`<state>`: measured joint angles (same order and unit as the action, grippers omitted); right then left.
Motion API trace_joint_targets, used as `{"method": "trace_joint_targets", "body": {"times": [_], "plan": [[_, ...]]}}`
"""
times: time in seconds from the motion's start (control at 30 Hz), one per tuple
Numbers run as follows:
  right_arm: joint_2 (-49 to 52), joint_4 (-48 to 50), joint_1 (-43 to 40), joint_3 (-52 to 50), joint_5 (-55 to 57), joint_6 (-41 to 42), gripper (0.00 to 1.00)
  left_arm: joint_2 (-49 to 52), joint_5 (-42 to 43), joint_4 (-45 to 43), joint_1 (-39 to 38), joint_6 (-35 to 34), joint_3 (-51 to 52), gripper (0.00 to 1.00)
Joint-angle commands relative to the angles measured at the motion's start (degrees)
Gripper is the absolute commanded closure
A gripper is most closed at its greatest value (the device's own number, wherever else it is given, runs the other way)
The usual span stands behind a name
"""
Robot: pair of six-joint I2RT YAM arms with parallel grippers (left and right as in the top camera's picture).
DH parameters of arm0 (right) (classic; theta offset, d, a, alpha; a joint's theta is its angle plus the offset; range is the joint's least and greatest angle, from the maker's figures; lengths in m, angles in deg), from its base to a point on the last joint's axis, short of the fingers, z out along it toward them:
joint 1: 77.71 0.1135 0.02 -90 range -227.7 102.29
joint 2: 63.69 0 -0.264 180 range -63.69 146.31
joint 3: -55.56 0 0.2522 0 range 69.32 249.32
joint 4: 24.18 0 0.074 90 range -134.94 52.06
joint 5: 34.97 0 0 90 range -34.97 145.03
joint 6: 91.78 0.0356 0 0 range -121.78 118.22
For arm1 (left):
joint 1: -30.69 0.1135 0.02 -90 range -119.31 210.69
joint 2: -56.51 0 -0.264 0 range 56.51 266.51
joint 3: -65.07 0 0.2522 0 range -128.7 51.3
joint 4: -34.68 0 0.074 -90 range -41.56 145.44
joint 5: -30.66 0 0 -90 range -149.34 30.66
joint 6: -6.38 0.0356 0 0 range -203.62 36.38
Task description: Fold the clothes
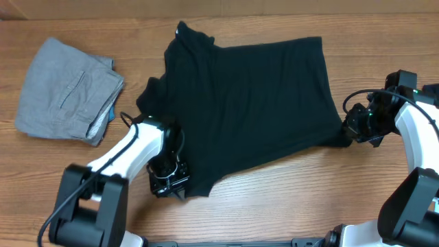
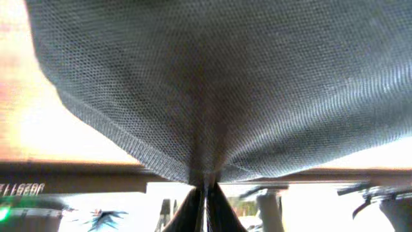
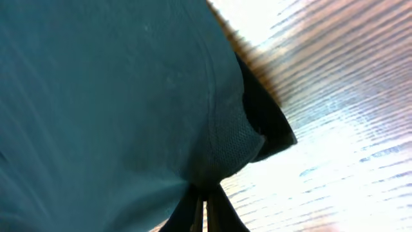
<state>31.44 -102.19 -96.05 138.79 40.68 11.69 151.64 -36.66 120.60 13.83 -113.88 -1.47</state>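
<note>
The black garment (image 1: 250,110) lies spread over the middle of the wooden table. My left gripper (image 1: 180,184) is shut on its near left corner, and the left wrist view shows the knit fabric (image 2: 219,84) pulled into the closed fingers (image 2: 207,190). My right gripper (image 1: 348,132) is shut on the garment's near right corner. The right wrist view shows the cloth (image 3: 116,96) bunched between the closed fingers (image 3: 205,193). No logo prints or tag show.
Light grey folded trousers (image 1: 65,92) with a pocket seam lie at the far left of the table. Bare wooden tabletop (image 1: 288,199) runs along the front edge and behind the garment.
</note>
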Motion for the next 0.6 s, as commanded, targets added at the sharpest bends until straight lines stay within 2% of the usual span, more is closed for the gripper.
{"method": "trace_joint_targets", "body": {"times": [0.0,0.1,0.3,0.47,0.57], "plan": [[-0.5,-0.1,-0.2,1.1,2.9,-0.1,0.96,-3.9,-0.2,2.3,0.0,3.4,0.5,0.96],[-0.5,-1.6,-0.2,1.1,4.4,-0.1,0.94,-5.5,-2.2,3.0,0.0,3.3,0.5,0.96],[-0.5,-8.1,-0.2,1.1,15.8,4.7,0.82,-5.7,-2.3,3.3,0.0,3.1,0.5,0.96],[-0.5,-7.8,-0.2,1.0,15.7,4.8,0.8,-5.7,-3.7,4.6,0.0,3.5,0.5,0.96],[-0.5,-6.6,-0.2,0.9,12.0,4.1,0.7,-5.7,-5.4,5.6,0.0,3.9,0.5,0.96]]}}
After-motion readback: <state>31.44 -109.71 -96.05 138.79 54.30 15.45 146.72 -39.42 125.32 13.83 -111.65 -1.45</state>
